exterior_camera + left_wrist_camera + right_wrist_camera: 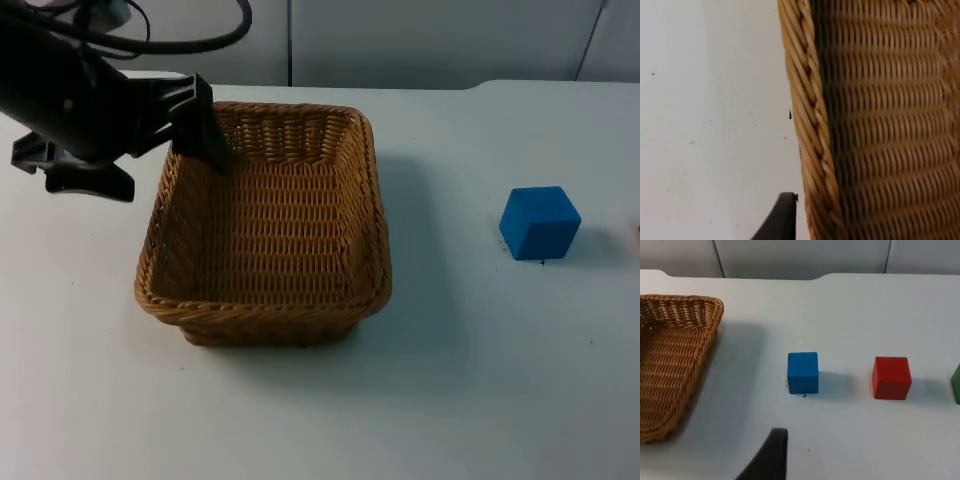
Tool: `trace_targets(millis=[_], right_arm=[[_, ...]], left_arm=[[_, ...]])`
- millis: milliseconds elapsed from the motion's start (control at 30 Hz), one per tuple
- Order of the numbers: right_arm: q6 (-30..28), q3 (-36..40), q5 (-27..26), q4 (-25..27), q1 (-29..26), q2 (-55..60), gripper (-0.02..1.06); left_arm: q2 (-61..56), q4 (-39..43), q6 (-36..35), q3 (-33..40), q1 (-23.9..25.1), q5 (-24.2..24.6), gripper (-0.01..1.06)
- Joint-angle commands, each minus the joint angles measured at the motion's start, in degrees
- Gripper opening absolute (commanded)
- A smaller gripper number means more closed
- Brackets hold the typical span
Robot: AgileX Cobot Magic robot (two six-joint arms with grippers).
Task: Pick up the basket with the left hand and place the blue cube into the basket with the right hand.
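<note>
While my left gripper sits at the far-left corner of the basket, I read its jaws as straddling the woven rim: one black finger reaches down inside the wall, and in the left wrist view the other fingertip stands just outside the braided edge on the white table. Whether the jaws are already pinched on the rim I cannot tell. The basket appears to rest flat on the table, so I judge the lift has not begun.

What matters for the coming move is the side on which things lie. The blue cube stands well apart from the basket, off its right wall, on the right arm's side of the table, so that arm is the nearer one. From the right wrist view I see the blue cube ahead of the right gripper's fingertip, between the basket and a red cube. Of the right gripper's opening I cannot judge; that arm waits.
</note>
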Motion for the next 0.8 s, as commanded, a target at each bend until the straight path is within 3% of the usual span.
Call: trace_targets(millis=[0,433,733,767], right_arm=[[-0.2,-0.2,0.1,0.1,-0.3,0.1,1.03],[-0.2,-0.2,2.0,0.1,-0.3,0.1,1.03],[-0.2,-0.2,2.0,0.1,-0.3,0.1,1.03],[-0.2,-0.2,2.0,0.1,-0.3,0.1,1.03]], left_arm=[[1.5,-0.2,-0.5,-1.5,-0.4,0.6,0.91],[11.2,0.2,-0.5,-7.3,-0.4,2.4,0.90],[13.5,0.4,-0.5,-8.1,-0.4,2.3,0.79],[13.9,0.4,-0.5,-8.1,-0.4,2.3,0.70]])
